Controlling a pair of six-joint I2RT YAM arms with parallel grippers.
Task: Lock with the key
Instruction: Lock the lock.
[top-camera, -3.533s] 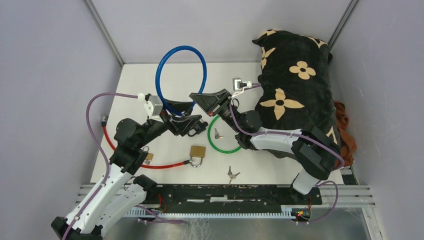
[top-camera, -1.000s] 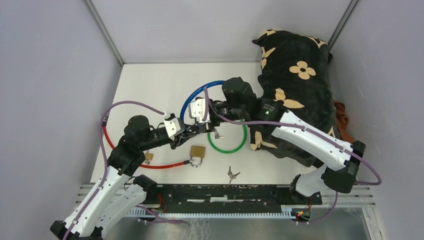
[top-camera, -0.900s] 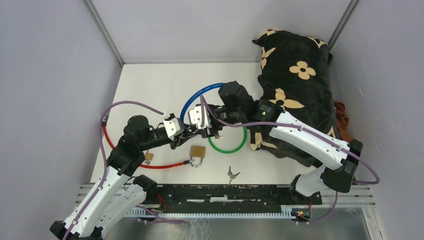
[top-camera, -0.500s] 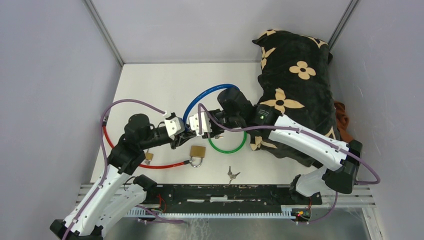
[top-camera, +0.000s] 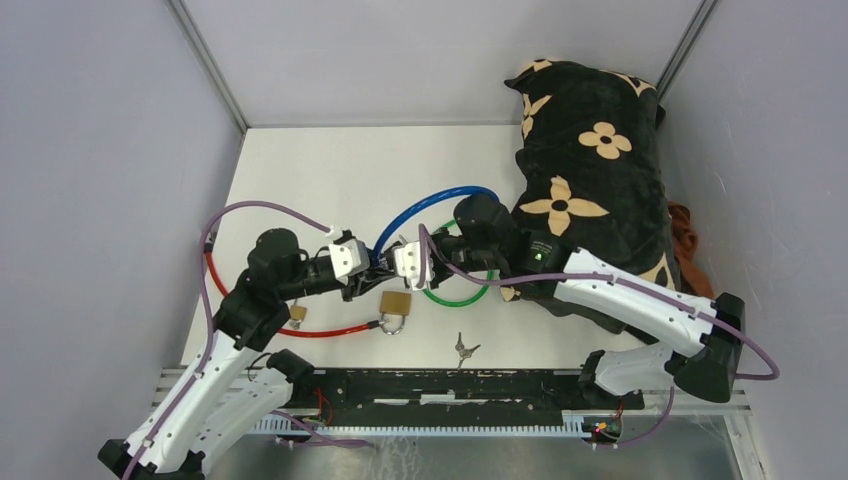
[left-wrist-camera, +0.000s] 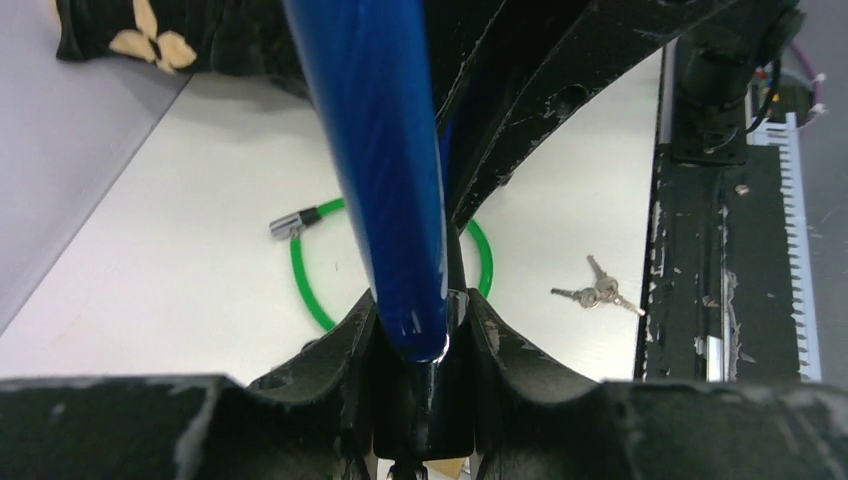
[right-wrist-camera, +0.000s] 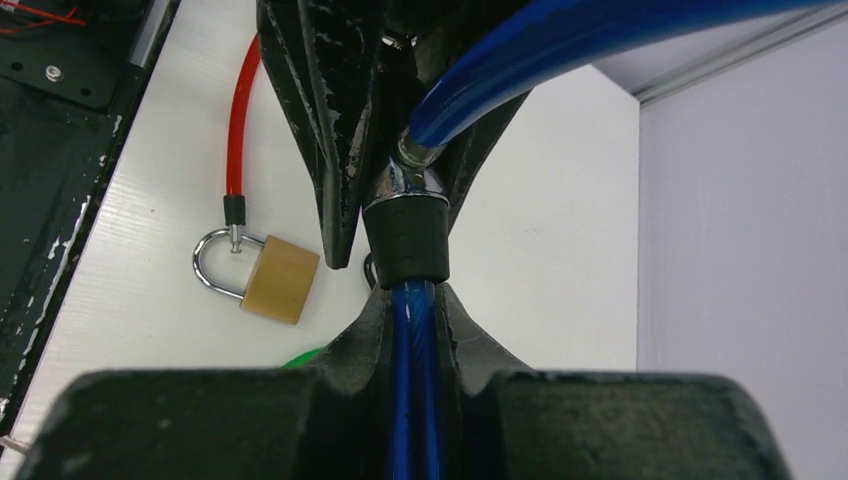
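The left tool (left-wrist-camera: 420, 335) is clenching the blue cable lock (top-camera: 440, 194) at mid-frame of the top view. The right tool (right-wrist-camera: 410, 300) is grasping the cable just below its collared end (right-wrist-camera: 405, 240). The pin is probably being seated, so both ends need keeping in line and pushing straight, without twisting. The keys (top-camera: 463, 349) are lying loose at lower centre of the bench (top-camera: 300, 160).

The blue cable lock (left-wrist-camera: 375, 150) arches at the overhead view's centre, its black-collared end (chrome tip showing) against the other end; the key pair (top-camera: 463, 349) lies lower centre.
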